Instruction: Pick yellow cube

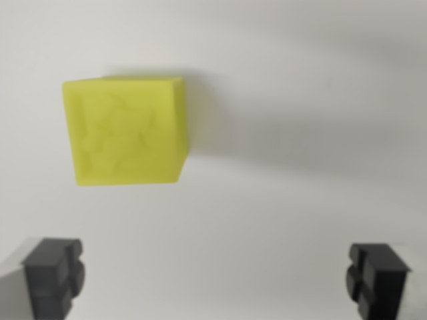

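A yellow cube rests on a plain white surface in the upper left of the wrist view, its top face faintly embossed. My gripper is open, with its two dark fingertips standing wide apart at the bottom corners. Nothing lies between them. The cube sits above the fingertips in the picture and toward the wrist view's left, apart from both.
The white surface fills the whole view. A soft grey shadow runs across its upper right.
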Robot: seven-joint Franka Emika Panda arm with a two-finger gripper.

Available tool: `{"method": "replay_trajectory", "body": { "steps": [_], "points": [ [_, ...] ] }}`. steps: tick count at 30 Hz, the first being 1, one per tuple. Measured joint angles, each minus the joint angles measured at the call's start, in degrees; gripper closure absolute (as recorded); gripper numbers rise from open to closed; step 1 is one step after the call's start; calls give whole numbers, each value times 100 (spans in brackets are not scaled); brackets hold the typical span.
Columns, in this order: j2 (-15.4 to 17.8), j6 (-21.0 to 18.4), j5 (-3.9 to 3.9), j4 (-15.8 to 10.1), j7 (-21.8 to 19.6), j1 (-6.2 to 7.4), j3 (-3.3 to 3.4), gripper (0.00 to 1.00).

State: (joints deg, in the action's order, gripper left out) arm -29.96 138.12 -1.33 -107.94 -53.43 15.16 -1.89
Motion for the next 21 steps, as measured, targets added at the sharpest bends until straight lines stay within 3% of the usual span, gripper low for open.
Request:
{"method": "replay_trajectory", "body": {
  "steps": [21],
  "points": [
    [-828,286,-45,513,-72,334,1,0]
  ]
}}
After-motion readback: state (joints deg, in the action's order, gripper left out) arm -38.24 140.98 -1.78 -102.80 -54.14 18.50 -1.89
